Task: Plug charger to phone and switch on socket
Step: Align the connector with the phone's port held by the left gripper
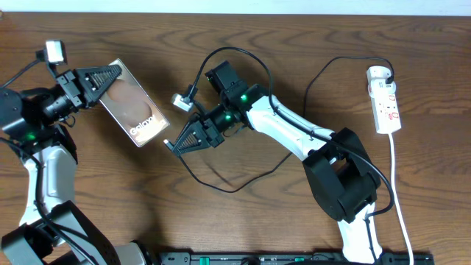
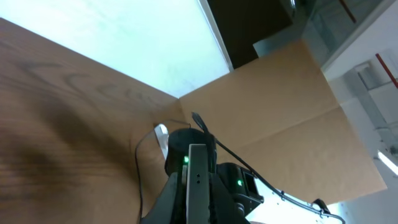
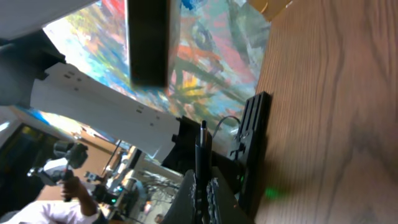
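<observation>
Dark wood bench [image 1: 294,44] w/ both arms over it. Left pincer [image 1: 110,76] is clamped on the upper end of the flat, glossy brown-faced phone [image 1: 136,107]. The phone's "Galaxy" end points toward the right arm. Right pincer [image 1: 176,142] is closed tight on the small black plug tip [image 3: 202,146] of the long thin black charger [image 1: 228,190]. It sits near the phone's lower end but apart from it. White elongated power strip [image 1: 386,107] lies well apart at the far right, w/ the white rounded adapter [image 1: 377,73] at its top end.

Step in hand, I'd judge: mating plug to port. To do it well:
- Hold the phone rigid.
- Line the plug axis w/ the phone's long axis, and match height & tilt before closing the gap.
- Go in straight & slow; w/ any yaw the tip will likely skid off the frame.
- Leave cable slack so it doesn't tug.

The strip's switch comes after.

Views: overhead gives layout & the gap, but not height. Right wrist cam shows the tip standing out between its fingers, which overhead also shows. Left wrist cam shows a pale strip edge-on, prob. the phone's side, aimed at the right arm. Port not visible in any view.
</observation>
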Robot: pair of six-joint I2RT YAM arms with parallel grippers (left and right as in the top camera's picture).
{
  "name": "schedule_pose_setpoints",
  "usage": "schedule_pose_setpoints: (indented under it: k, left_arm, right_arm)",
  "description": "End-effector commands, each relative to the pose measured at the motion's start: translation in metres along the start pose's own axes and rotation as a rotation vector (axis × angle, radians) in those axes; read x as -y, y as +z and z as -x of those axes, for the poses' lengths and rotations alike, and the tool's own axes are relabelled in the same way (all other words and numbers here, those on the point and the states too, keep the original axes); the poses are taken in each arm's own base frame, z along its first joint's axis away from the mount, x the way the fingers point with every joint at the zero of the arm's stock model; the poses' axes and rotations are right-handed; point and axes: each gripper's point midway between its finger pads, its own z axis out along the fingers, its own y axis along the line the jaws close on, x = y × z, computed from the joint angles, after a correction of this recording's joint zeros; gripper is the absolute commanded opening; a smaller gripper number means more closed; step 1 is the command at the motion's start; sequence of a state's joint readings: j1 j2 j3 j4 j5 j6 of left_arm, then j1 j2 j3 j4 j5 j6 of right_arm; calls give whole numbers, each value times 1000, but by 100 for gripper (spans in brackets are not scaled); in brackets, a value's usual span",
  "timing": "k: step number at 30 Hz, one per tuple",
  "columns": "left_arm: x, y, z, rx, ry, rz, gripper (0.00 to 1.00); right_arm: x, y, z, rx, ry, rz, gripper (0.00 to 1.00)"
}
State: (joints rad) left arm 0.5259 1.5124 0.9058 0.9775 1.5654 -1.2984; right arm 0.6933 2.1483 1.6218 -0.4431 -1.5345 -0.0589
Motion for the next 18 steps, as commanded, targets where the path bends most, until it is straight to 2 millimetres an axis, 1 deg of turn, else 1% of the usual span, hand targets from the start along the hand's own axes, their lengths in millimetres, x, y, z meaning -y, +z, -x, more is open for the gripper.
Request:
schedule_pose_setpoints:
  k: [1,8,13,18]
  left_arm:
    - [15,5,5,-9,42,-10,7]
    - [14,5,6,-3,45,-9,7]
    - [13,5,13,37,45,-2,7]
    - [13,4,14,43,62,0,7]
  right_arm:
    - [-10,5,4,-6,-2,34,1]
    - [-11,7,6,-9,-37,37,1]
    - [-11,9,8,-13,-74,41,1]
    - [-12,9,9,-12,-91,41,1]
